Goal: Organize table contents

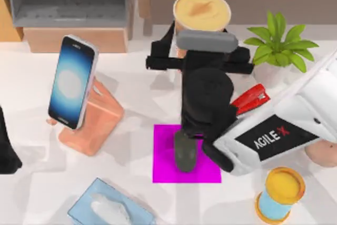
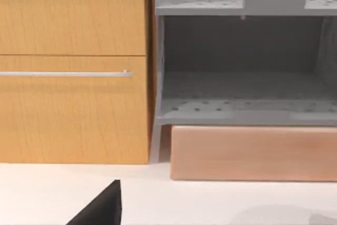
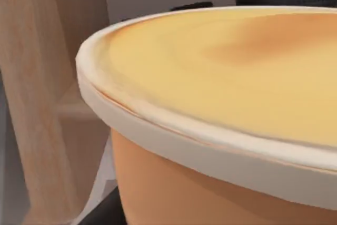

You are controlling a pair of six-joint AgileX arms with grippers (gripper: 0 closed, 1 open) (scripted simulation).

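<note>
Step in hand, by the look of it: dealing with the tall orange cup with creamy yellow top (image 1: 201, 10), standing at 12 o'clock on the glossy white bench (image 1: 31, 193). Right gripper (image 1: 199, 59) right up against that cup on its 6 o'clock side, rim close before the wrist camera; cannot tell whether the jaws are clenched or released.

- Confirm a firm, level hold well below the flared rim before any lift.
- Raise straight up and keep upright, being tall and likely top-heavy.
- Carry clear of the green potted plant (image 1: 279, 43) at 2 o'clock and the red stapler (image 1: 250, 100) at 3 o'clock.
- Mind the dark grey oval mouse (image 1: 185, 154) on the magenta square pad (image 1: 164, 167) at 6 o'clock, under the arm.

Slim glowing smartphone (image 1: 72, 81) propped on a peach stand (image 1: 97, 122) at 9 o'clock. Left gripper (image 1: 6, 148) parked at the 9 o'clock edge.
</note>
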